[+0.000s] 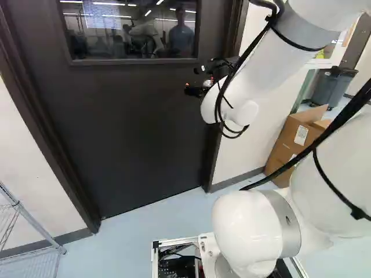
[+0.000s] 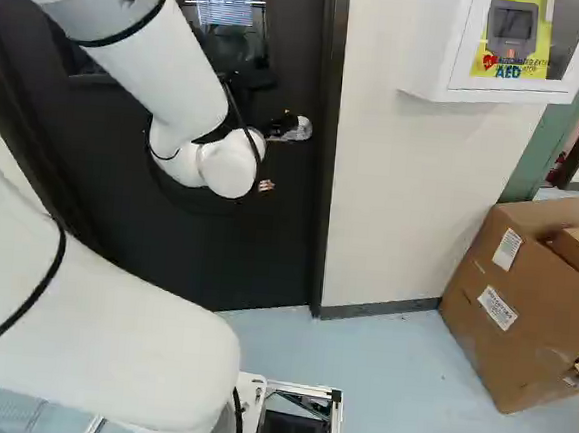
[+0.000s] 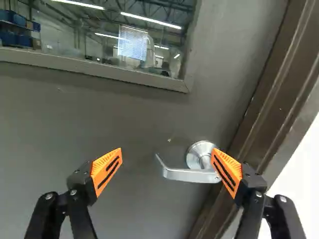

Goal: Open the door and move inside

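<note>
Left base view: the white, rounded arm wrist (image 1: 215, 105) is partly hiding the black two-fingered gripper (image 1: 196, 90); the top edge is cropping the dark, windowed door (image 1: 127, 121). Right base view: the right edge is cropping the brown cardboard boxes (image 2: 523, 305). Wrist view: an orange, slotted pad (image 3: 228, 172) is overlapping the silver metal lever handle (image 3: 187, 175), obscuring any contact.

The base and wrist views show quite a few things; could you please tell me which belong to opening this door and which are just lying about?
Part of the job:
- door
- lever handle
- open gripper

Just about:
- cardboard boxes
- wire rack
- white wall cabinet
- gray bin
</note>
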Tool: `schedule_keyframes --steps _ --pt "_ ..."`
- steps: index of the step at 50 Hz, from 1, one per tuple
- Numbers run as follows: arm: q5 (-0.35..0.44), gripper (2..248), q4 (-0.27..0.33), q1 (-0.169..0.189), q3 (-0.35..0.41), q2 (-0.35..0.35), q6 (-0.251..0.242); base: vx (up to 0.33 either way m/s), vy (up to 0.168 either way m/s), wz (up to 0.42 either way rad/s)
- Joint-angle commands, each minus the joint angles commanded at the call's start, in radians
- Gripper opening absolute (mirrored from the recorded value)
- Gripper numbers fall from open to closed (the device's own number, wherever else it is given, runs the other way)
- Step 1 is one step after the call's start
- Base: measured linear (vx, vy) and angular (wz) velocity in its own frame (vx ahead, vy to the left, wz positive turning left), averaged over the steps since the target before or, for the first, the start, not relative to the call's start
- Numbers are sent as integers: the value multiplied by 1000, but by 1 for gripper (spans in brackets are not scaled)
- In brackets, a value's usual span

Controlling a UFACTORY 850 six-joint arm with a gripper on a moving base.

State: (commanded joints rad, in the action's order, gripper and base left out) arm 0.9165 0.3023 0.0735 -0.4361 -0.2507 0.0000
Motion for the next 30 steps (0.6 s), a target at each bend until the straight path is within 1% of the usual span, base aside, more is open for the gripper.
schedule_keyframes --steps 13,30 --pt "1 247 11 -7 -52 40 0 0 0 0" --pt "1 247 11 -16 -74 84 0 0 0 0"
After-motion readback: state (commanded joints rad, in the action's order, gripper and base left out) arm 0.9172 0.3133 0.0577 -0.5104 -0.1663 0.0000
